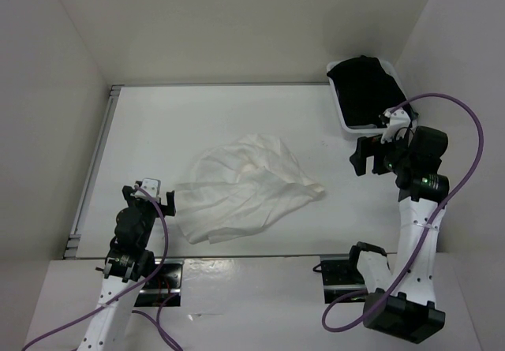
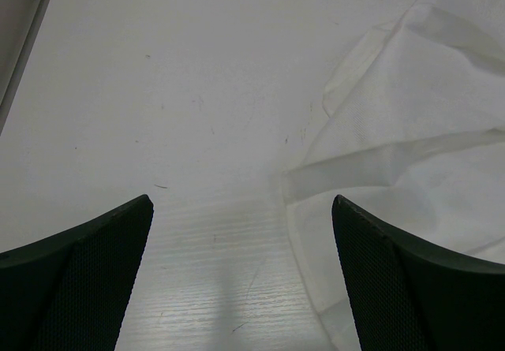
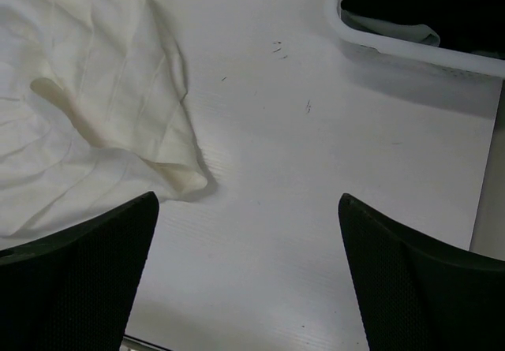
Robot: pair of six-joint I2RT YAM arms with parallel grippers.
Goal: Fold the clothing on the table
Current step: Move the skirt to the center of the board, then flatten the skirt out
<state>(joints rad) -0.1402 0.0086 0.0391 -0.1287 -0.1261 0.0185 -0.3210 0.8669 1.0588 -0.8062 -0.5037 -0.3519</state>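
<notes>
White thin skirt (image 1: pixel 245 189) lies crumpled mid-tabletop (image 1: pixel 197 122), gripped by nothing. The left pincer (image 2: pixel 241 205) hangs released, jaws wide, over bare surface just beside the skirt's edge. Its wrist view shows a folded, translucent strip of fabric that the top view blurs. The right pincer (image 3: pixel 248 201) is likewise released, near the skirt's pointed corner. Only the top view shows the whole bin (image 1: pixel 345 121) at the far right corner, a black garment (image 1: pixel 367 91) inside; the right wrist view catches just its near rim and some of the garment.
</notes>
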